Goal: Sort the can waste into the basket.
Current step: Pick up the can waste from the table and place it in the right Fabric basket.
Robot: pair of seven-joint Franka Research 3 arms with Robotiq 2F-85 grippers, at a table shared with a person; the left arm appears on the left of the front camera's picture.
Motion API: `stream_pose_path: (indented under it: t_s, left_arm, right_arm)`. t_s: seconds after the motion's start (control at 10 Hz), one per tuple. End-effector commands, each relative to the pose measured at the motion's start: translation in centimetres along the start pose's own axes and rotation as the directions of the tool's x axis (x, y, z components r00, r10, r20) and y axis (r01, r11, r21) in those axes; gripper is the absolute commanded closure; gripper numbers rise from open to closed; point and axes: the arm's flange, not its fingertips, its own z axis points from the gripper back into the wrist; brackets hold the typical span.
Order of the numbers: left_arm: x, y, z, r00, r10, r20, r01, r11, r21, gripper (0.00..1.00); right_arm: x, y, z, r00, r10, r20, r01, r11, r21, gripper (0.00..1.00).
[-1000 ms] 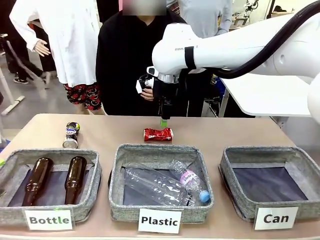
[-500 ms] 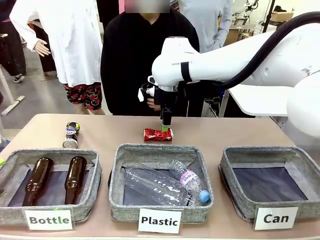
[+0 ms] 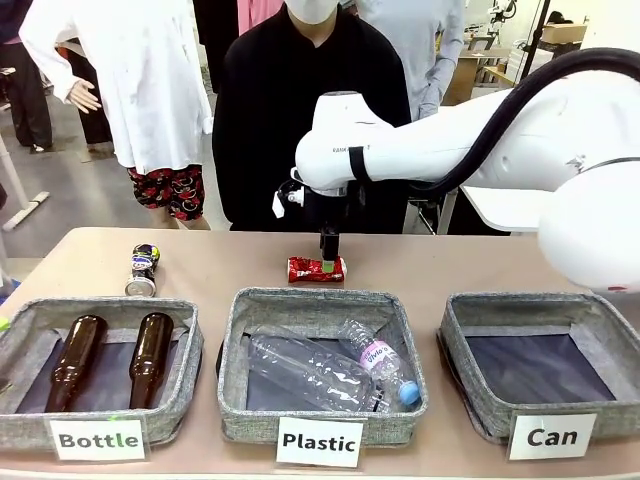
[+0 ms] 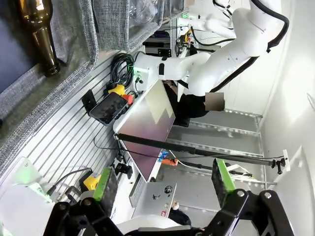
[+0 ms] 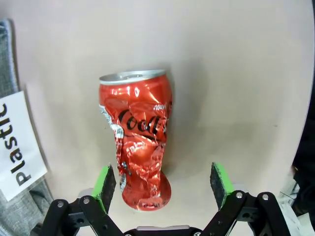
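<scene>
- Front view: my right arm reaches in from the right, and the right gripper (image 3: 327, 262) points straight down over the red can (image 3: 316, 268). The can lies on its side on the table (image 3: 230, 250), just behind the "Plastic" bin (image 3: 318, 300).
- Right wrist view: the jaws stand wide apart with the red can lying between the green pads (image 5: 105, 181), nearer the pad at picture left. Nothing is clamped, and I cannot tell whether that pad touches the metal.
- The dark can (image 3: 142, 268) lies at the table's far left, just behind the "Bottle" bin (image 3: 100, 312), well apart from my gripper.
- The "Can" basket (image 3: 540, 305) sits at the front right of the table, well apart from both cans.
- Left wrist view: the left gripper (image 4: 163, 183) is spread wide with nothing between its pads. A brown bottle (image 4: 42, 34) lies in a grey bin at the upper left.
- A person in black (image 3: 270, 110) stands at the far side, behind my right arm.
</scene>
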Motion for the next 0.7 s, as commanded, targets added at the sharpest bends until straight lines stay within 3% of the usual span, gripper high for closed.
stream_pose_path:
  t_s: [0.0, 0.6]
  left_arm:
    - [-0.3, 0.0, -0.1, 1.000, -0.011, -0.003, 0.011, 1.000, -0.001, 0.00]
    - [-0.3, 0.0, -0.1, 1.000, -0.011, -0.003, 0.011, 1.000, -0.001, 0.00]
  right_arm:
    - [1.5, -1.9, -0.3, 1.000, -0.004, -0.029, 0.005, 0.999, 0.040, 0.00]
    - [2.0, -3.0, -3.0, 1.000, 0.012, -0.017, -0.010, 0.989, 0.148, 0.00]
